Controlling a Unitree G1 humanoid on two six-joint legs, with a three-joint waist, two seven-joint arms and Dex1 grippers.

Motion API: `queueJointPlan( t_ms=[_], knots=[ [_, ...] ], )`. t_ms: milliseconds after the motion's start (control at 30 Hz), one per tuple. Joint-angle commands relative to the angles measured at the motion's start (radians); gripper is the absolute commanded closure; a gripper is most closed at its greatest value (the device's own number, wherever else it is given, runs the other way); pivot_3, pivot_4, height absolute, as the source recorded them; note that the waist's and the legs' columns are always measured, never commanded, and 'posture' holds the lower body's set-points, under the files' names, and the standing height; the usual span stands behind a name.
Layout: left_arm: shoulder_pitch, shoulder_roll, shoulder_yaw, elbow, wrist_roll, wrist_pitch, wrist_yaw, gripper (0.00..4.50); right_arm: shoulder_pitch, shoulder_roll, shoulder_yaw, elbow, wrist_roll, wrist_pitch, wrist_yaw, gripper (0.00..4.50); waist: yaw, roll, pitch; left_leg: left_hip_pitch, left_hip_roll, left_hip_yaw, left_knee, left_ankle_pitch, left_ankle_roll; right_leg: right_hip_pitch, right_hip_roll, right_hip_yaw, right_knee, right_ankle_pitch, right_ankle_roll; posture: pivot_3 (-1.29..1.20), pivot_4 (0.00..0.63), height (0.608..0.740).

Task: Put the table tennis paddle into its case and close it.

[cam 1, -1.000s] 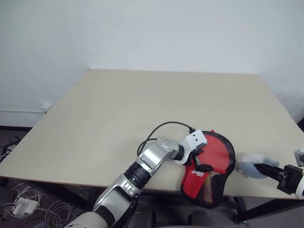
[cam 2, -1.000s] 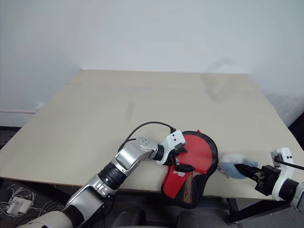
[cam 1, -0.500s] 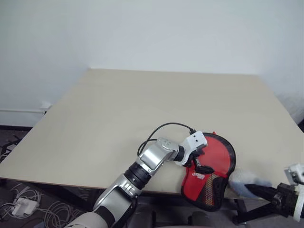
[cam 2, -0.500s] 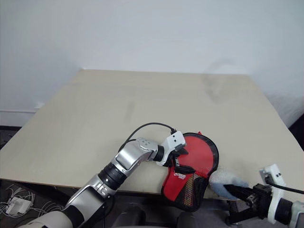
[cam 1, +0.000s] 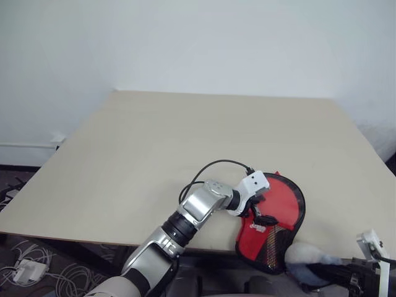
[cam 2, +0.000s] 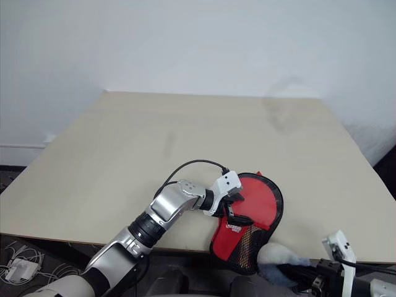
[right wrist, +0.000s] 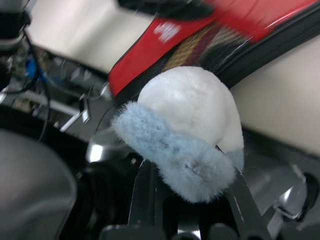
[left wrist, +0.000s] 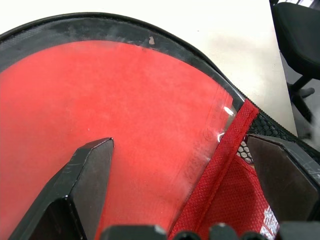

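While the left gripper stays spread on the case at the table near edge, paddle inside, the right gripper, clamped on the fluffy ball, has drawn it past the case's hanging end; zip closing apparently under way.

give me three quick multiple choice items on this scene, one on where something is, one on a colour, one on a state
1. Where does the case lie?
A. at the table's far edge
B. at the table's near edge, its narrow end hanging over
C. on the floor

2. What colour is the case's outside?
A. red with black trim
B. blue
C. all white

3. How is the right gripper?
A. open and empty
B. shut on the fluffy ball
C. shut on the case

Answers:
1 B, the eye views show it past the near edge of the table.
2 A, red fabric and a black rim show under the left gripper.
3 B, its black fingers pinch the ball.
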Motion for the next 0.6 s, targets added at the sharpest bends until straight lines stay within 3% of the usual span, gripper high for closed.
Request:
queueJointPlan(
  t_ms=[33,333,600],
  knots=[
    [0.043,0.015,-0.047,0.088,0.020,0.078,0.000,0.00,0.035,-0.013,0.030,-0.096,0.057,0.004,0.022,4.44,0.000,0.000,0.000,0.000,0.000,0.000,0.000,0.000,0.000,0.000,0.000,0.000,0.000,0.000,0.000,0.00,0.000,0.740],
    [0.041,0.005,-0.044,0.095,0.019,0.080,0.002,0.00,0.022,-0.069,0.162,-0.130,0.038,-0.032,0.047,4.44,0.000,-0.001,-0.001,0.000,0.001,-0.001,0.000,0.000,0.000,0.000,-0.001,-0.003,-0.001,0.000,0.000,0.00,0.000,0.740],
    [0.043,0.015,-0.040,0.088,0.020,0.083,0.002,0.00,-0.057,-0.098,0.261,-0.042,-0.035,-0.101,0.056,4.45,-0.001,-0.003,-0.001,0.000,0.001,-0.001,0.000,0.000,0.000,0.001,-0.001,-0.004,-0.002,0.000,0.000,0.00,0.000,0.740]
  ],
)
